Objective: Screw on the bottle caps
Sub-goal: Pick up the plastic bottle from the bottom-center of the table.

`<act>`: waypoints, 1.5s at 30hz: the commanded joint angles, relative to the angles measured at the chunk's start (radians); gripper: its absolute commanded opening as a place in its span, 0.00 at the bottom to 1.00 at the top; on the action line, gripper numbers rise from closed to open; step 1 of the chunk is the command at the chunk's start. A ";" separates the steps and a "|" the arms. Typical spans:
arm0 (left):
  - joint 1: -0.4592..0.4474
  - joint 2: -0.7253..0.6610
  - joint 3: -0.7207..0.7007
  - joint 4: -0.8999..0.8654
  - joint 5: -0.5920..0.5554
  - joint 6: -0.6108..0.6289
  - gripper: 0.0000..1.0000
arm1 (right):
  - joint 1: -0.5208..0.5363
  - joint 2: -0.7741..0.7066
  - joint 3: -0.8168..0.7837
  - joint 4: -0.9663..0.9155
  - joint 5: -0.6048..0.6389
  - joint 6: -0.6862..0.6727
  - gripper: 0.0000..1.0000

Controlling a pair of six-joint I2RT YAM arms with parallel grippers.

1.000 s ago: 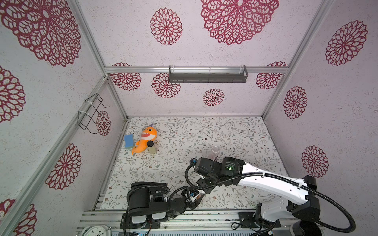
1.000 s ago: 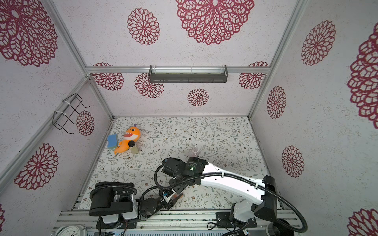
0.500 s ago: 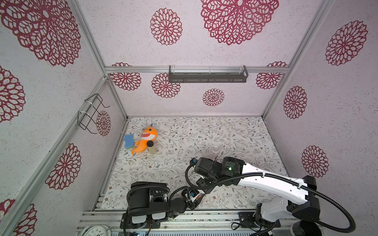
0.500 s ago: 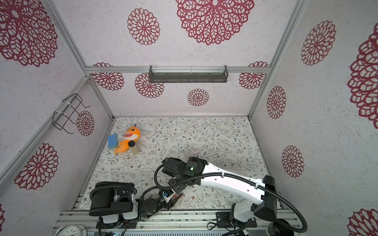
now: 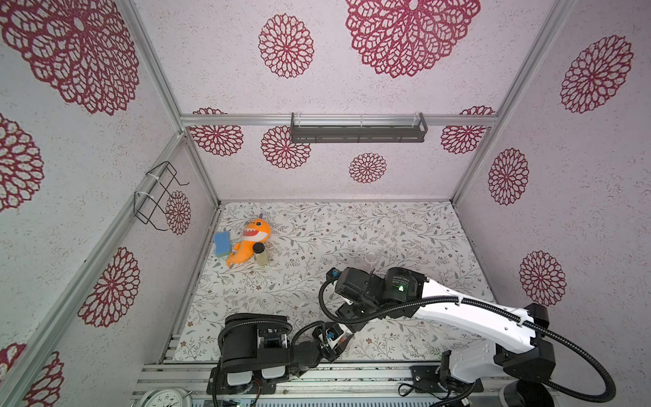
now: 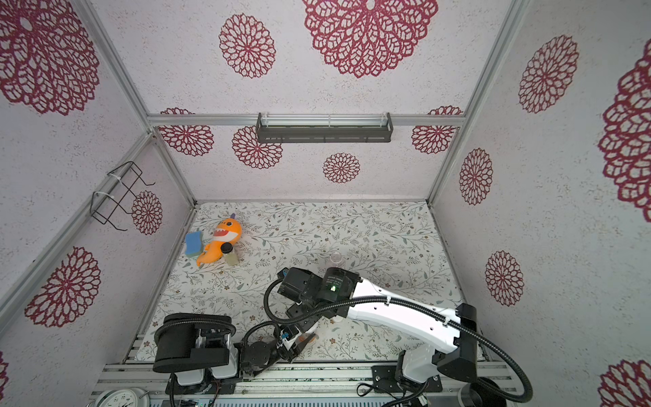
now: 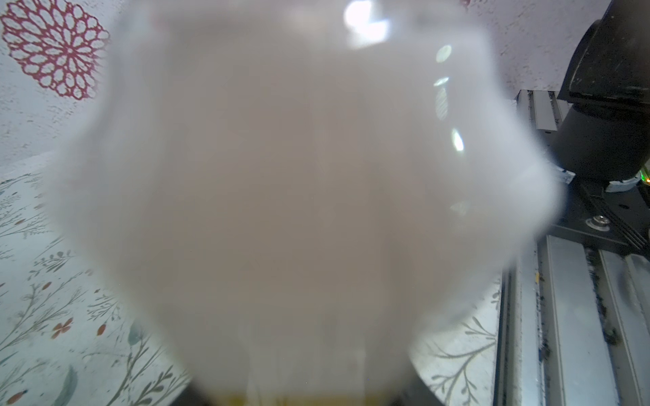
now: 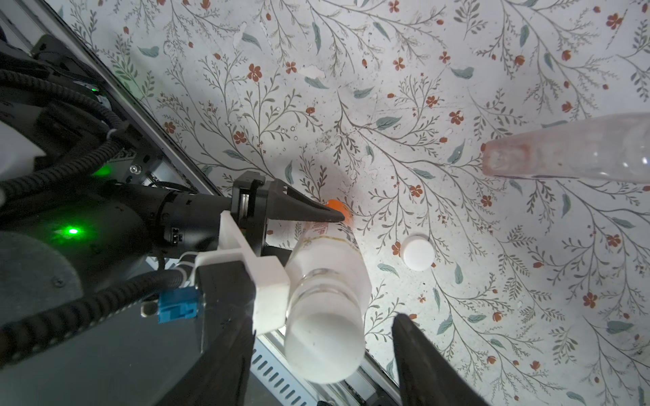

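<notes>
Two pairs of jaws meet at the near edge of the desk (image 8: 492,246): the right jaws stand open either side of the white cap (image 8: 322,346) on the orange-label bottle (image 8: 327,253), clear of it, while the left jaws grip that bottle low down. A second cap (image 8: 417,252) lies just beside it on bare desk; the other bottle (image 5: 370,259) stands uncapped farther back.

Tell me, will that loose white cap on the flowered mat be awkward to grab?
Probably. The loose cap lies flat on the mat as a low disc, leaving little edge to pinch. It looks like light, smooth plastic, so a push would likely slide it, not tip it.
</notes>
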 commanded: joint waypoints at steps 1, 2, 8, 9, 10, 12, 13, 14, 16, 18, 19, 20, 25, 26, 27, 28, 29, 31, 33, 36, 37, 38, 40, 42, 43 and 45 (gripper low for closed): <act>0.007 -0.035 0.003 0.028 0.007 0.009 0.52 | 0.002 -0.055 0.059 -0.054 0.049 -0.005 0.67; 0.007 -0.043 0.002 0.028 0.009 0.013 0.52 | 0.002 -0.061 0.069 -0.061 0.058 -0.008 0.67; 0.007 -0.104 0.015 -0.022 0.025 0.030 0.53 | -0.007 -0.089 0.119 -0.128 0.080 -0.014 0.67; 0.007 -0.119 0.018 -0.043 0.027 0.032 0.53 | -0.007 -0.094 0.125 -0.135 0.074 -0.016 0.67; 0.007 -0.130 0.022 -0.060 0.030 0.033 0.53 | -0.008 -0.100 0.128 -0.141 0.067 -0.015 0.67; 0.006 -0.155 0.023 -0.093 0.031 0.036 0.53 | -0.008 -0.109 0.126 -0.152 0.059 -0.014 0.67; 0.006 -0.164 0.024 -0.106 0.033 0.038 0.53 | -0.007 -0.110 0.120 -0.156 0.056 -0.014 0.67; 0.007 -0.173 0.025 -0.123 0.033 0.039 0.53 | -0.007 -0.111 0.113 -0.159 0.055 -0.013 0.67; 0.007 -0.187 0.026 -0.144 0.036 0.041 0.53 | -0.007 -0.109 0.104 -0.162 0.047 -0.010 0.67; 0.007 -0.193 0.023 -0.148 0.035 0.041 0.53 | -0.007 -0.113 0.097 -0.161 0.049 -0.008 0.67; 0.006 -0.193 0.023 -0.148 0.035 0.041 0.53 | -0.007 -0.113 0.094 -0.159 0.049 -0.009 0.67; 0.006 -0.194 0.022 -0.148 0.035 0.041 0.53 | -0.007 -0.114 0.091 -0.159 0.047 -0.009 0.67; 0.007 -0.184 0.022 -0.143 0.031 0.043 0.54 | -0.007 -0.093 0.077 -0.158 0.036 -0.011 0.67; 0.007 -0.183 0.021 -0.137 0.031 0.045 0.53 | -0.007 -0.093 0.074 -0.156 0.039 -0.011 0.67; 0.006 -0.181 0.019 -0.132 0.030 0.044 0.53 | -0.007 -0.092 0.071 -0.153 0.040 -0.013 0.67; 0.006 -0.181 0.018 -0.131 0.029 0.045 0.53 | -0.007 -0.092 0.065 -0.149 0.039 -0.015 0.67; 0.007 -0.180 0.019 -0.133 0.030 0.044 0.53 | -0.007 -0.093 0.059 -0.144 0.041 -0.014 0.67; 0.005 -0.174 0.021 -0.133 0.035 0.045 0.53 | -0.007 -0.088 0.048 -0.135 0.037 -0.017 0.67; 0.006 -0.168 0.022 -0.127 0.036 0.044 0.53 | -0.007 -0.081 0.039 -0.129 0.037 -0.019 0.67; 0.007 -0.161 0.021 -0.115 0.037 0.045 0.53 | -0.007 -0.076 0.032 -0.120 0.038 -0.020 0.67; 0.005 -0.161 0.018 -0.115 0.036 0.045 0.53 | -0.007 -0.075 0.030 -0.117 0.037 -0.020 0.67; 0.006 -0.160 0.018 -0.115 0.035 0.045 0.53 | -0.007 -0.073 0.029 -0.114 0.038 -0.022 0.67; 0.005 -0.160 0.020 -0.115 0.037 0.045 0.53 | -0.009 -0.068 0.029 -0.112 0.036 -0.023 0.66; 0.006 -0.157 0.021 -0.113 0.037 0.047 0.53 | -0.009 -0.062 0.027 -0.109 0.036 -0.027 0.67; 0.004 -0.157 0.018 -0.112 0.037 0.047 0.53 | -0.009 -0.060 0.025 -0.109 0.036 -0.030 0.67; 0.007 -0.157 0.018 -0.108 0.034 0.048 0.53 | -0.013 -0.058 0.017 -0.104 0.038 -0.034 0.67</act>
